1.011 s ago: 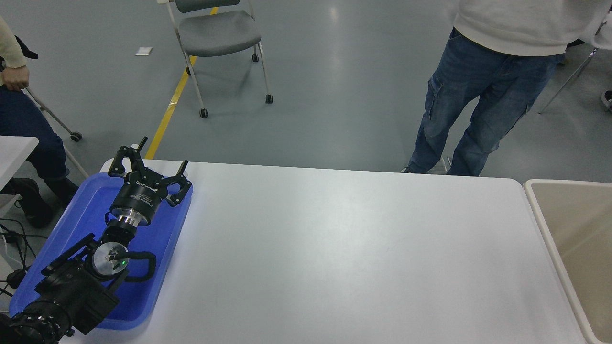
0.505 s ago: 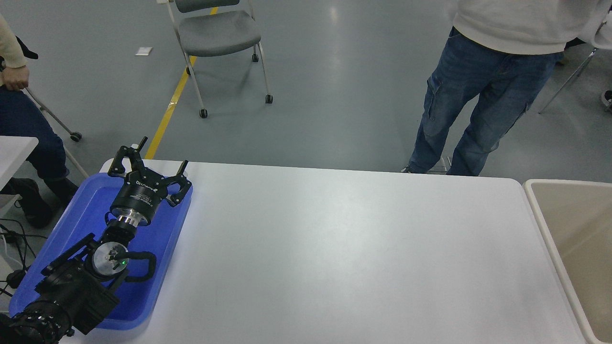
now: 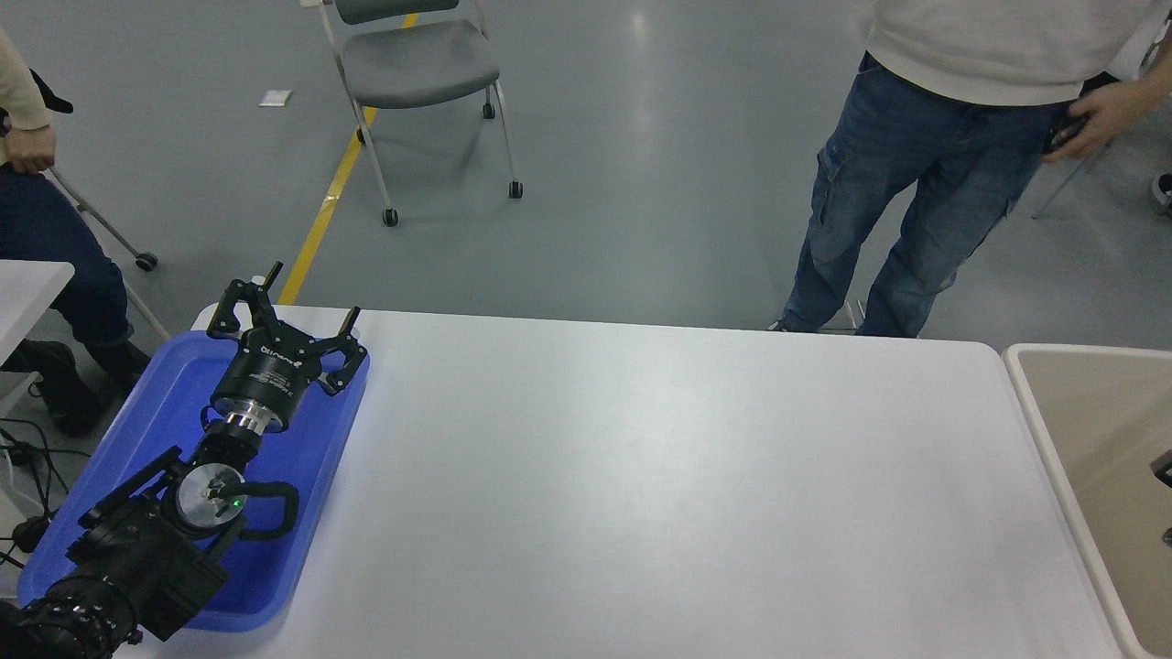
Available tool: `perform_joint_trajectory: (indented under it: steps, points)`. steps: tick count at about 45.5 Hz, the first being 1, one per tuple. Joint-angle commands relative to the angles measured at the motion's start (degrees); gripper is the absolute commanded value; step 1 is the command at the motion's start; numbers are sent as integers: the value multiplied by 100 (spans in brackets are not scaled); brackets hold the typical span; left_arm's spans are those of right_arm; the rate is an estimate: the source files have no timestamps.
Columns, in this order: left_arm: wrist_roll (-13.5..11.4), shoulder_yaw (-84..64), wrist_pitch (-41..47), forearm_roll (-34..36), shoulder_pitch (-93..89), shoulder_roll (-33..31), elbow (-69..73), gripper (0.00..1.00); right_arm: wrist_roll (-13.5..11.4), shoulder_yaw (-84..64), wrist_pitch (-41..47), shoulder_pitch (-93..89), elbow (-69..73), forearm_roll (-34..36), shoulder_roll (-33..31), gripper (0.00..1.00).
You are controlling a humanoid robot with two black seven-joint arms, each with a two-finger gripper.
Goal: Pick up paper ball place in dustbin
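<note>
Left gripper: fingers spread wide, holding nothing, their tips just past the far rim of the blue tray at the table's far-left corner. The left arm lies parked along the tray, as it did a second ago.

Right gripper: only a sliver of black has come into view at the right edge, over the dustbin; a second ago nothing showed there. Whether its fingers are spread or pressed together, and whether they hold anything, cannot be told from so small a part.

Paper ball: not visible anywhere. It is not on the table, not in the tray, and not in the visible part of the dustbin's interior. It may lie in the bin beyond the frame's edge or in the right gripper outside the picture; the frames do not settle this.

Reading: the right arm entering above the bin suggests either a release under way there or the arm passing on its way. Progress cannot be judged without sight of the ball.

A person's hand has also swung into view at the upper right, well clear of the table.
</note>
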Motion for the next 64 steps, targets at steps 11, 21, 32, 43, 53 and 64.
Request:
perform_joint_trajectory:
  steps: [11,21,32,43,53,64]
  points:
    - [-6,0,0,1,0,0,0,100,0,-213,322,986,2692,-280,-1327,99]
    - [3,0,0,1,0,0,0,100,0,-1302,981,2189,3554,-333,-1644,99]
    - [3,0,0,1,0,0,0,100,-8,-2559,2308,3666,3572,-333,-1565,100]
    - [3,0,0,1,0,0,0,100,-8,-3219,3275,4343,3581,-324,-1143,100]
    - [3,0,0,1,0,0,0,100,-17,-3720,4742,5266,3607,-342,-783,100]
    - [-6,0,0,1,0,0,0,100,-35,-4037,5728,6136,3625,-342,-290,100]
